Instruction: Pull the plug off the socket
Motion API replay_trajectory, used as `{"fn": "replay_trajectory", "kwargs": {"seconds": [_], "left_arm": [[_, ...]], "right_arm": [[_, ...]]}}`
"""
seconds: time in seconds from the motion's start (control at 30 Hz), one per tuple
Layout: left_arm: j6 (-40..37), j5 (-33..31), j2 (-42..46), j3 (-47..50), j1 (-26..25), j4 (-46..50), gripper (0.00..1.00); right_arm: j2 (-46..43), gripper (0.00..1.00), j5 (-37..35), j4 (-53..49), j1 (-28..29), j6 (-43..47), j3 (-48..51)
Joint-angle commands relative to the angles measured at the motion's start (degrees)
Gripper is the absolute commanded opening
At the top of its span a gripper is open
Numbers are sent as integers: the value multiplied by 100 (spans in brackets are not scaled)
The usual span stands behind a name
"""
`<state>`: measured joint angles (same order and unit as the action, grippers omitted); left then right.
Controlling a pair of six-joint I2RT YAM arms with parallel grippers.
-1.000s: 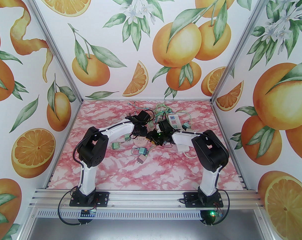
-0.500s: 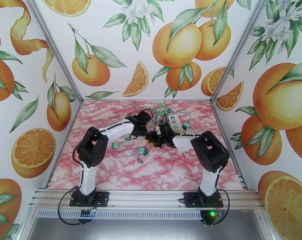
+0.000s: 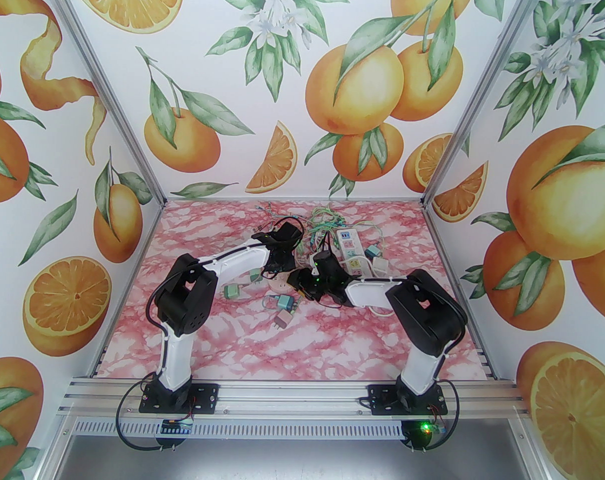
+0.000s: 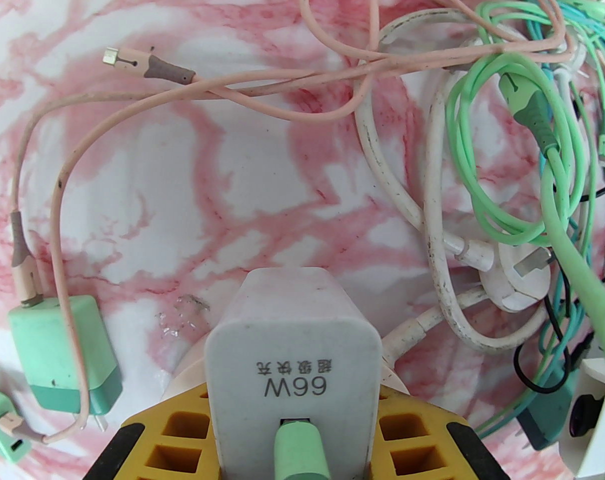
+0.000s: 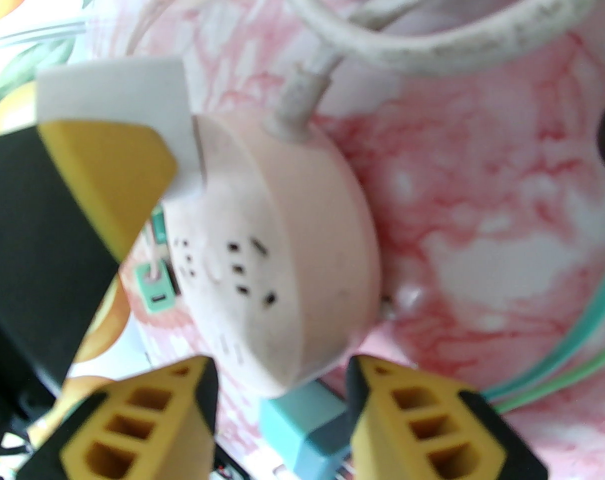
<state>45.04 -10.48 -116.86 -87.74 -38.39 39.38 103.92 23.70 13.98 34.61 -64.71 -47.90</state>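
While the left gripper pinches the white plug between its yellow fingers at the bottom centre of the left wrist view, the plug's face marked 66W looks toward the camera, and a green cable end sits in the port on its lower edge. A sliver of the round pink socket shows just below and to the left of the plug.

In the right wrist view the socket lies tilted across the centre of the frame with its slotted face turned to the lower left. The plug stands at the socket's upper-left edge with its base against that face. One yellow left finger presses on the plug's side. The right gripper is open, its two fingers spread at the bottom of the frame with the socket's near rim just between their tips; I cannot tell if they touch it. A white cord leaves the socket's top edge and loops across the upper right, and a teal adapter lies at the bottom centre.

In the top view both grippers meet over the socket near the middle of the pink marbled table, left and right close together. A white power strip lies up and to the right of them.
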Motion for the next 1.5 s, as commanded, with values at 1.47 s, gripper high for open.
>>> {"fn": "replay_trajectory", "kwargs": {"seconds": [1.47], "left_arm": [[199,-110,-395,-1183,-89,1077,15]], "right_arm": [[1036,28,-1341,-2746,106,79,-920]]}}
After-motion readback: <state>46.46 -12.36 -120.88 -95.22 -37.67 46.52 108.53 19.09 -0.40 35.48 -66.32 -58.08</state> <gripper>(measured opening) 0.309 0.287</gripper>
